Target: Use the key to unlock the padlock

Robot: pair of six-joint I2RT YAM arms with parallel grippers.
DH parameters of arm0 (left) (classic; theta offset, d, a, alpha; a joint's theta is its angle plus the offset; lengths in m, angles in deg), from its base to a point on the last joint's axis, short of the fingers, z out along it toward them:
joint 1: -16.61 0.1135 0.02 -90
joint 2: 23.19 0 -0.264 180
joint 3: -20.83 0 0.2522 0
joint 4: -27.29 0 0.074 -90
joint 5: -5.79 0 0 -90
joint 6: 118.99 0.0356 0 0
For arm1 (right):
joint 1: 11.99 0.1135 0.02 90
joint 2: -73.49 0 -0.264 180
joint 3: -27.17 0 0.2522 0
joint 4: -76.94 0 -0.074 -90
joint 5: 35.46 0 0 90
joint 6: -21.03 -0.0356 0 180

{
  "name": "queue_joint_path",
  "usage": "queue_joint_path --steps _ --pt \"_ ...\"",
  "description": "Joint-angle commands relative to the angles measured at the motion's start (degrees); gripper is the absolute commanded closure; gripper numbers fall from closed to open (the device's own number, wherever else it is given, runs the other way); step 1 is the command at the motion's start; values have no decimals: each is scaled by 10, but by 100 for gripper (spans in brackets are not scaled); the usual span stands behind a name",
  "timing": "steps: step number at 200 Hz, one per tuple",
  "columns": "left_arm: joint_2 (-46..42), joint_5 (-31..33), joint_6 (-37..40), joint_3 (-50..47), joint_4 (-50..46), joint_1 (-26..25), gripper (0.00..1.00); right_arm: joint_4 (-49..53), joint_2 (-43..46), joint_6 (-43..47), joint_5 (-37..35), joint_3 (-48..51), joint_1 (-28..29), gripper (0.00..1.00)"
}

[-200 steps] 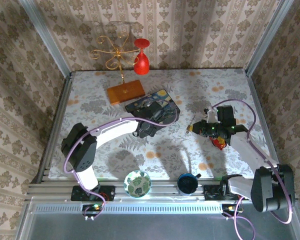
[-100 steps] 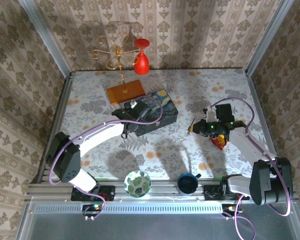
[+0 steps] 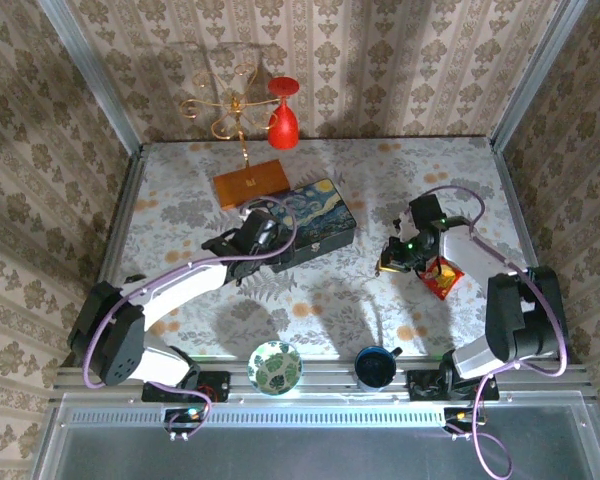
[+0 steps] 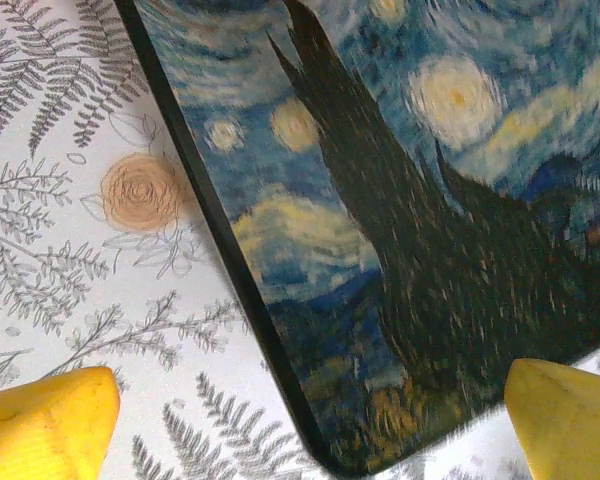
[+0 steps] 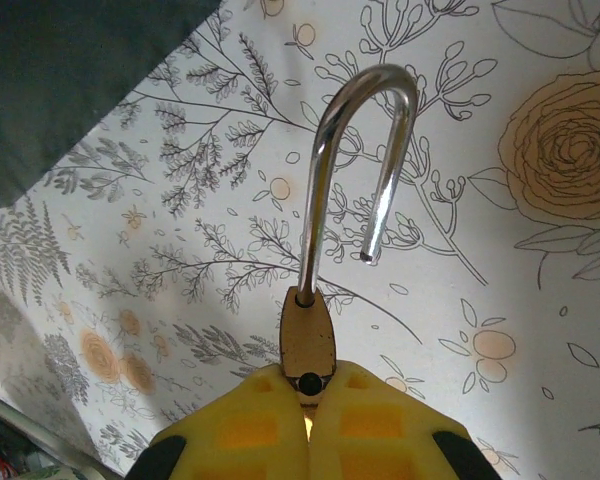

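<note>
top external: left fingers (image 3: 250, 238) shifted left

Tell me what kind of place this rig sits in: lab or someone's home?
Most likely a lab test cell dressed up as a home. An aluminium frame rail runs along the near edge, wallpaper panels stand in for walls, and there are household props: a bowl, a mug and a painted box.
</note>
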Motion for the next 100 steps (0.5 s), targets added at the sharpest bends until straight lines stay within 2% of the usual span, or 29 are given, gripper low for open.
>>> queue_joint_path --steps 1,68,100 --pt "9 -42 -33 0 93 28 0 46 -29 15 -30 -49 4 100" --pt "105 -85 -2 65 118 83 0 185 -117 29 -214 -197 34 100" --pt "146 -99 9 95 120 95 0 215 -131 29 -255 -238 42 100"
